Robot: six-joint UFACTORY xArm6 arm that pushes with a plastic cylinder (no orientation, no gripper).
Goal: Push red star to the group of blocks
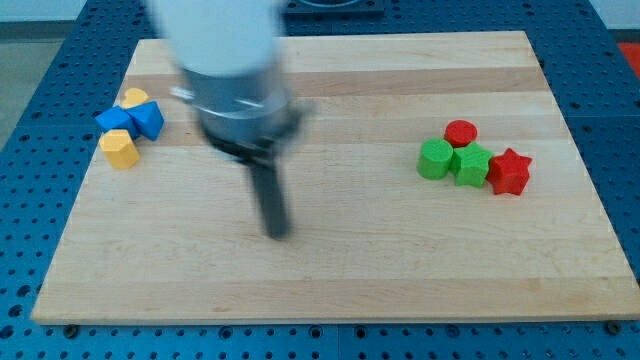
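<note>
The red star (510,171) lies at the view's right, touching the right side of a green block (472,165). Beside that sit a second green block (435,159) and a red round block (461,132) just above them. My tip (277,234) is near the board's middle, blurred, far to the left of the red star. At the view's left is a cluster of two blue blocks (132,119), a yellow block (120,149) below them and another yellow block (134,97) above.
The wooden board (330,280) rests on a blue perforated table (30,120). The arm's wide grey body (230,70) hangs over the board's upper left part and hides it.
</note>
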